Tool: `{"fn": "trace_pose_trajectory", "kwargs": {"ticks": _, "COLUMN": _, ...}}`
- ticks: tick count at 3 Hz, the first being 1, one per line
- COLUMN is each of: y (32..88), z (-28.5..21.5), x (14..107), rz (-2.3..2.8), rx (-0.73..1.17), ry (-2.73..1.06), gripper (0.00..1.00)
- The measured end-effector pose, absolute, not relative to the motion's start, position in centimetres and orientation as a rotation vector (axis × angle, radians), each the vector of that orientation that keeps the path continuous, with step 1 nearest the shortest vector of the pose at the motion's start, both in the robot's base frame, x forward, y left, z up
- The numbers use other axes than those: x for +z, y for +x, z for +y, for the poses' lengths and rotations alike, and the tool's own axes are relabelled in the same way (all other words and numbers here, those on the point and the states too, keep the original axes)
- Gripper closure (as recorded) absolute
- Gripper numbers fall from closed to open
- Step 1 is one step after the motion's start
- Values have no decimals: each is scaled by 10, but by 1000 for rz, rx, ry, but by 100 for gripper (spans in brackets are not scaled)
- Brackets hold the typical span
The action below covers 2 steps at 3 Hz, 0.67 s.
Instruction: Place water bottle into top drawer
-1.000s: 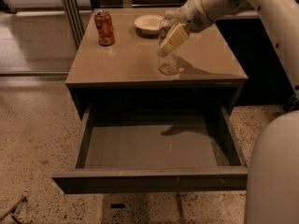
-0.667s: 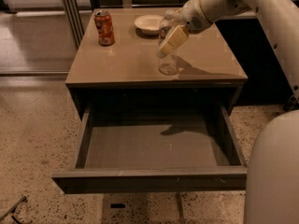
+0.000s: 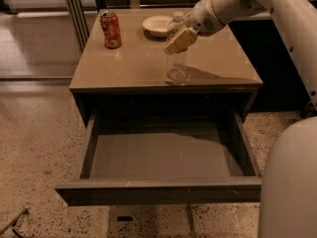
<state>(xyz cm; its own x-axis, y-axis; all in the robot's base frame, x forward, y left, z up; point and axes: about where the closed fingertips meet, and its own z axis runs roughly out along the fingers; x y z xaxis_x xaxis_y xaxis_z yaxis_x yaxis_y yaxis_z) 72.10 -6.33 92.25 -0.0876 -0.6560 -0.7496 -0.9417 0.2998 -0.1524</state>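
Note:
The water bottle (image 3: pixel 177 63), clear with a white cap, stands upright on the tabletop near its front edge, right of centre. My gripper (image 3: pixel 180 38) reaches in from the upper right and is closing around the bottle's upper half, with one tan finger (image 3: pixel 181 39) across its front. The bottle's base looks to be resting on the table. The top drawer (image 3: pixel 158 190) is pulled wide open below the tabletop, and its grey interior holds nothing.
An orange-red soda can (image 3: pixel 111 29) stands at the table's back left. A white bowl (image 3: pixel 157 25) sits at the back, just behind the bottle. My white arm (image 3: pixel 277 9) spans the upper right, and my body (image 3: pixel 290 182) fills the lower right beside the drawer.

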Motion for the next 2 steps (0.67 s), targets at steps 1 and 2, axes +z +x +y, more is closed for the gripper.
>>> {"fn": "trace_pose_trajectory", "kwargs": {"ticks": 1, "y": 721, "z": -63, "x": 923, "rz": 1822, "rx": 485, "ry": -1433, "gripper": 65}}
{"fn": "trace_pose_trajectory", "kwargs": {"ticks": 2, "y": 721, "z": -63, "x": 923, "rz": 1822, "rx": 485, "ry": -1434, "gripper": 89}}
